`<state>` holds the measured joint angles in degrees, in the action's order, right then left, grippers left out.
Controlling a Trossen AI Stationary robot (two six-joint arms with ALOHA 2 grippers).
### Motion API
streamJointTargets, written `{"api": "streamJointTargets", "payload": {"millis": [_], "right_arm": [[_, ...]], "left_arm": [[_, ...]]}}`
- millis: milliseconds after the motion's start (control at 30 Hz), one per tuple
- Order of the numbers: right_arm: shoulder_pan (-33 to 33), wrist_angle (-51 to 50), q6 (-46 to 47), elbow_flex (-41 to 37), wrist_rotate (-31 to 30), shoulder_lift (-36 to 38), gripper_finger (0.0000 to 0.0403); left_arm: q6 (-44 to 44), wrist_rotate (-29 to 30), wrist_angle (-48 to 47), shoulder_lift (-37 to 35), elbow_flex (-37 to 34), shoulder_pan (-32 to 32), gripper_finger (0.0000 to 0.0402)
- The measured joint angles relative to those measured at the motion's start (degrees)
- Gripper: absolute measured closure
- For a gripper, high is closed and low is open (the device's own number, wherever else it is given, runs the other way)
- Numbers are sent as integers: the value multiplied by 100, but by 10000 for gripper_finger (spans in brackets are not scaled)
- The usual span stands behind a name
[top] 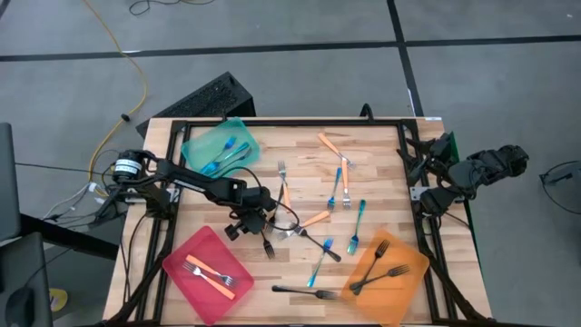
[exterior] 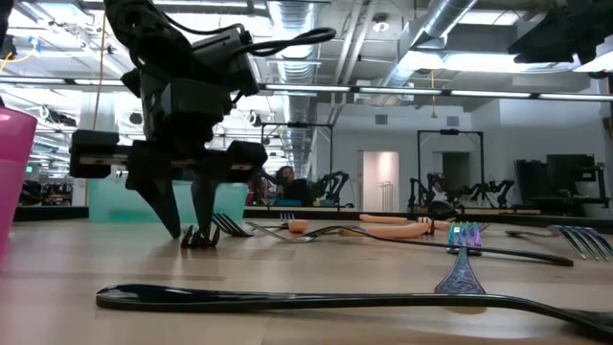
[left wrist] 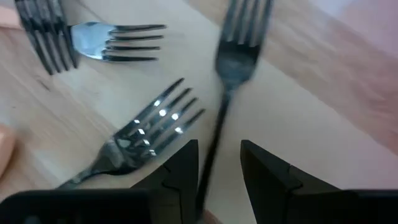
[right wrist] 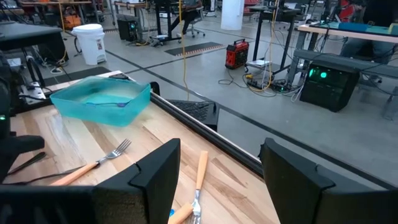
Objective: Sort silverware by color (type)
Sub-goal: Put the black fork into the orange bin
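The left gripper (top: 264, 229) stood tips-down on the worktop (top: 381, 173), fingers parted astride a black fork (left wrist: 231, 65) mid-table, apparently poised to pinch it; the right gripper (right wrist: 217, 171), open, waited at the worktop's right edge.

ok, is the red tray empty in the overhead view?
No. The red tray holds two orange-handled forks lying across its floor.

Left gripper (top: 264, 238) low, fingers parted.
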<state>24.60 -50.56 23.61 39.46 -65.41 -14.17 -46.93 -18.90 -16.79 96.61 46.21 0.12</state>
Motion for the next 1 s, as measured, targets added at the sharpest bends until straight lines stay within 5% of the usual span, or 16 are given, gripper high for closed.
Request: {"api": "streamJointTargets", "payload": {"millis": [333, 667, 1000], "right_arm": [[-2, 1, -1, 0, 0, 0, 161], [-2, 1, -1, 0, 0, 0, 161], [-1, 1, 0, 0, 0, 0, 161]], "left_arm": [[-61, -76, 69, 99, 10, 42, 307], [99, 26, 119, 108, 7, 37, 396], [1017, 186, 107, 111, 62, 28, 399]]}}
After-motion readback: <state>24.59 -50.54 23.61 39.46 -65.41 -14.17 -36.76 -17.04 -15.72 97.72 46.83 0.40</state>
